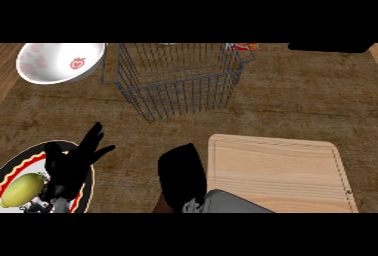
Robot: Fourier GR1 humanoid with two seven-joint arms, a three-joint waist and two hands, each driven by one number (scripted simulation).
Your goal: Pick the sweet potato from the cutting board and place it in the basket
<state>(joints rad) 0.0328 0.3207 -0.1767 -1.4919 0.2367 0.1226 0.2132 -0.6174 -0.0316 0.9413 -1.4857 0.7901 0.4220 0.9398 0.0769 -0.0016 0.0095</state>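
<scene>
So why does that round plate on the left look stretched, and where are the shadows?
Head view: the steep downward angle stretches the black-rimmed plate into a tall oval; lighting is flat, with only faint shade under the wire basket, no glare on the pale wooden cutting board.

Both hands are matte black — the left hand (pixel 70 162) with slim, tapered fingers, the right hand (pixel 182 175) a broad, smooth-backed shape. Behind the right hand runs a grey forearm (pixel 232 204); small pale metallic fittings show at each wrist.

A brown, mottled counter top (pixel 295 100) fills the frame. A lighter wooden strip (pixel 7 62) is seen at the upper left edge, a dark object (pixel 328 47) at the upper right.
</scene>
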